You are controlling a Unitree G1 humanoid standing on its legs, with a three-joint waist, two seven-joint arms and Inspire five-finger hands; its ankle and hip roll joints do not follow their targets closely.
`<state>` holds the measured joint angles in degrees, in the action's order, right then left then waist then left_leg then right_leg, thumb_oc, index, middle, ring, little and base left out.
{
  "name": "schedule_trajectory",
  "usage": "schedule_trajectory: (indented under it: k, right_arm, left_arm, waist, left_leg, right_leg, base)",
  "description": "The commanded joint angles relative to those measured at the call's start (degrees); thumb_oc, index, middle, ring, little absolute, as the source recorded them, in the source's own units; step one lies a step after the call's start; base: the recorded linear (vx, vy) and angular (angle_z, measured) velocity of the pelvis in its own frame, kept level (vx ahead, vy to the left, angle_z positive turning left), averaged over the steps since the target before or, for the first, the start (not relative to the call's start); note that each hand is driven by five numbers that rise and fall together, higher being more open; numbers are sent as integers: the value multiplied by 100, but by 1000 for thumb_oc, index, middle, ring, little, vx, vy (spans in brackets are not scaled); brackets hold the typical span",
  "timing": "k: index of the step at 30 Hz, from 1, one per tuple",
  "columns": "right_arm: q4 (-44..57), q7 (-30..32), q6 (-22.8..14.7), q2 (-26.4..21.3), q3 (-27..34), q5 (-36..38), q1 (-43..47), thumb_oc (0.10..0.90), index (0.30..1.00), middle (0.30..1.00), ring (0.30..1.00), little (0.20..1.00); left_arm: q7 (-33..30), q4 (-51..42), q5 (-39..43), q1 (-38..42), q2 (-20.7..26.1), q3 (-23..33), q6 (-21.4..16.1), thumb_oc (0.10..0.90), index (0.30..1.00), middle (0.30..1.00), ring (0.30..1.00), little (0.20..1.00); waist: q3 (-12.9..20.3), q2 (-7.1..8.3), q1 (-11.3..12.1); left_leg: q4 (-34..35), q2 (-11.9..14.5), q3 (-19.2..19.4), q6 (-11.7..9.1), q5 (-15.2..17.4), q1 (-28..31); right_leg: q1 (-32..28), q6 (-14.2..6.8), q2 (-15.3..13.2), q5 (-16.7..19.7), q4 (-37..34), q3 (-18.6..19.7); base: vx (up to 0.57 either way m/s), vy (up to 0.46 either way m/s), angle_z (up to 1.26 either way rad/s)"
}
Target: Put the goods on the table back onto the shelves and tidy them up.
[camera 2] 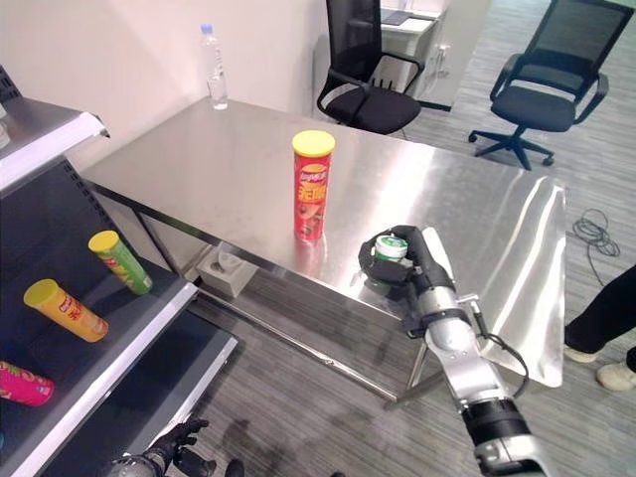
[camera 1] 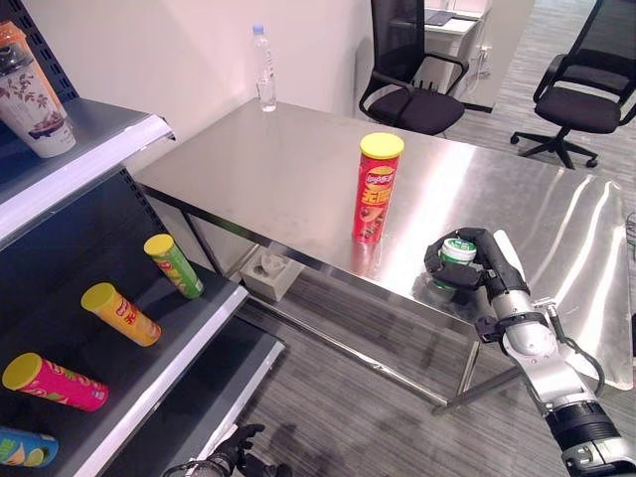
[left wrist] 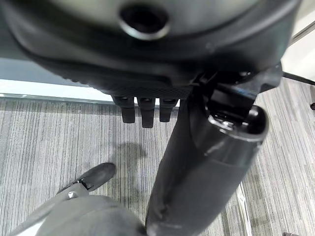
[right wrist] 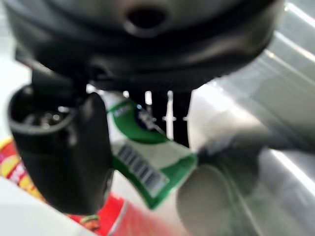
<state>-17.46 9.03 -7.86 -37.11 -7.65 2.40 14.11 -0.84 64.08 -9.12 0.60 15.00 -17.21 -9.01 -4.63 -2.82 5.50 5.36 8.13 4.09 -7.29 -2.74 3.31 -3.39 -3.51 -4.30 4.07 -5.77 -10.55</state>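
A tall red chip can (camera 1: pixel 376 194) with a yellow lid stands upright on the steel table (camera 1: pixel 278 169). Near the table's front edge my right hand (camera 1: pixel 497 268) is shut on a small green and white container (camera 1: pixel 457 251); its fingers and thumb curl round it, and the right wrist view shows the container's label (right wrist: pixel 142 147) up close. My left hand (camera 1: pixel 234 452) hangs low over the floor by the shelf's foot, with relaxed fingers (left wrist: pixel 141 110) holding nothing.
The shelf (camera 1: pixel 189 348) at left holds a green can (camera 1: pixel 174 265), a yellow one (camera 1: pixel 121 314), a pink one (camera 1: pixel 55 383) and a blue one (camera 1: pixel 25 447), all standing upright. A cup (camera 1: pixel 35 99) stands higher up. A water bottle (camera 1: pixel 264 70) and office chairs (camera 1: pixel 412 60) stand behind. A person's legs (camera 2: pixel 606 328) stand at right.
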Motion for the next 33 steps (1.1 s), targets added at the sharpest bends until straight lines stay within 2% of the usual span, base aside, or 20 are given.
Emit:
schedule_trajectory:
  k: [1,6,7,12,14,15,18,20,21,22,23,24,26,27,28,29,30,31,33]
  right_arm:
    - [366,366,-408,-330,702,-133,246,400,300,300,300,300]
    - [826,355,-455,-464,992,-182,54,400,300,300,300,300]
    - [1211,329,-515,-578,1218,-243,-75,400,300,300,300,300]
    - [1875,283,-642,-701,1499,-329,-178,400,300,300,300,300]
    - [2519,215,-758,-745,1621,-383,-177,400,300,300,300,300]
    - [2547,206,-742,-739,1634,-385,-186,400,300,300,300,300]
    - [3041,135,-863,-767,1723,-353,-175,400,300,300,300,300]
    - [3099,168,-888,-786,1778,-321,-194,400,300,300,300,300]
    - [3223,243,-908,-811,1863,-282,-290,400,300,300,300,300]
    - [3232,243,-906,-811,1878,-282,-301,400,300,300,300,300]
    - [3256,381,-886,-835,1985,-363,-377,400,300,300,300,300]
    - [3347,575,-806,-813,2240,-607,-597,400,300,300,300,300]
    - [3448,653,-754,-702,2434,-795,-941,400,300,300,300,300]
    - [3465,652,-749,-691,2451,-799,-961,400,300,300,300,300]
    - [3510,700,-717,-622,2588,-888,-1165,400,300,300,300,300]
    - [3544,737,-675,-539,2702,-945,-1335,400,300,300,300,300]
    - [3567,734,-668,-525,2723,-949,-1358,400,300,300,300,300]
    - [3640,754,-568,-235,2982,-1073,-1839,400,300,300,300,300]
    - [3649,759,-548,-175,3057,-1084,-1965,400,300,300,300,300]
  left_arm:
    - [-167,446,-25,524,151,-401,-201,800,900,900,900,900]
    - [-191,420,-65,564,196,-308,-192,800,900,900,900,900]
    - [-193,399,-101,585,218,-237,-190,800,900,900,900,900]
    - [-204,396,-99,612,239,-105,-176,800,900,900,900,900]
    - [-270,463,-9,723,257,98,-136,800,900,900,900,900]
    - [-271,471,-10,734,254,102,-138,800,900,900,900,900]
    - [-286,479,-18,871,278,120,-127,800,900,900,900,900]
    - [-291,454,-53,907,283,74,-132,800,900,900,900,900]
    - [-293,434,-82,1001,252,-4,-125,800,900,900,900,900]
    - [-294,437,-82,1009,250,-11,-124,800,900,900,900,900]
    - [-346,395,-129,1085,254,-57,-112,800,900,900,900,900]
    - [-381,292,-284,1136,218,-136,-141,800,900,900,900,900]
    - [-349,225,-490,1106,176,-215,-135,800,900,900,900,900]
    - [-350,223,-493,1106,179,-224,-134,800,900,900,900,900]
    - [-352,207,-574,1131,149,-225,-117,800,900,900,900,900]
    - [-350,194,-644,1155,127,-242,-112,800,900,900,900,900]
    - [-352,193,-647,1157,131,-253,-111,800,900,900,900,900]
    - [-333,108,-788,1190,130,-278,-78,800,900,900,900,900]
    - [-335,67,-820,1175,148,-292,-57,800,900,900,900,900]
  waist:
    - [463,14,201]
    - [468,10,131]
    - [466,3,68]
    - [440,-36,-12]
    - [363,-89,-107]
    - [355,-95,-96]
    - [165,-148,-204]
    - [117,-162,-212]
    - [-6,-165,-260]
    - [12,-165,-271]
    - [-74,-151,-285]
    - [-181,-87,-343]
    - [-194,3,-434]
    - [-196,10,-427]
    - [-189,65,-514]
    - [-194,109,-594]
    - [-200,116,-583]
    - [-151,133,-762]
    - [-145,119,-800]
  left_leg:
    - [-36,351,258,-370,-161,40]
    - [-36,379,324,-365,-172,99]
    - [-36,409,367,-368,-197,134]
    - [-36,491,423,-373,-302,195]
    - [-40,617,476,-405,-559,219]
    - [-37,627,488,-411,-564,224]
    - [-68,835,460,-479,-958,22]
    - [-61,883,395,-518,-1079,-111]
    - [-36,914,348,-542,-1134,-445]
    - [-36,911,323,-541,-1143,-480]
    - [-36,912,292,-563,-1296,-737]
    - [-36,782,430,-479,-1077,-880]
    - [-219,529,680,-251,-512,-673]
    - [-250,523,675,-238,-513,-698]
    - [-530,452,891,-147,-205,-578]
    - [-889,444,1171,-117,20,-473]
    - [-943,448,1168,-107,31,-505]
    - [-2027,526,1627,-102,443,22]
    - [-2301,583,1586,-110,479,179]
  right_leg:
    - [-151,-388,-236,-712,365,361]
    - [-125,-376,-205,-747,420,446]
    - [-91,-365,-178,-764,451,505]
    - [-22,-318,-74,-809,498,674]
    - [68,-272,64,-823,526,866]
    - [78,-266,75,-822,539,880]
    - [229,-226,251,-778,478,1089]
    - [290,-217,271,-751,452,1092]
    - [388,-209,281,-733,398,1027]
    - [407,-208,279,-732,397,1005]
    - [463,-183,287,-733,422,911]
    - [616,-163,266,-747,492,784]
    - [718,-171,203,-719,556,637]
    - [727,-174,194,-700,557,635]
    - [740,-164,167,-679,576,548]
    - [748,-156,133,-650,607,433]
    - [754,-154,129,-629,605,432]
    - [721,-94,149,-572,616,69]
    - [683,-80,175,-546,601,-32]
  base:
    - [-31,-17,-1]
    - [-44,-36,-3]
    - [-64,-66,-10]
    - [-61,-87,-20]
    - [-77,-141,-40]
    - [-79,-148,-33]
    - [-89,-139,-40]
    - [-131,-108,-28]
    - [-174,-130,-10]
    - [-215,-143,8]
    - [-271,-147,20]
    - [-370,-209,35]
    - [-252,-148,50]
    - [-126,-92,52]
    - [-151,-88,54]
    - [-153,-91,69]
    - [-226,-88,80]
    - [-146,-50,75]
    - [-137,-9,61]
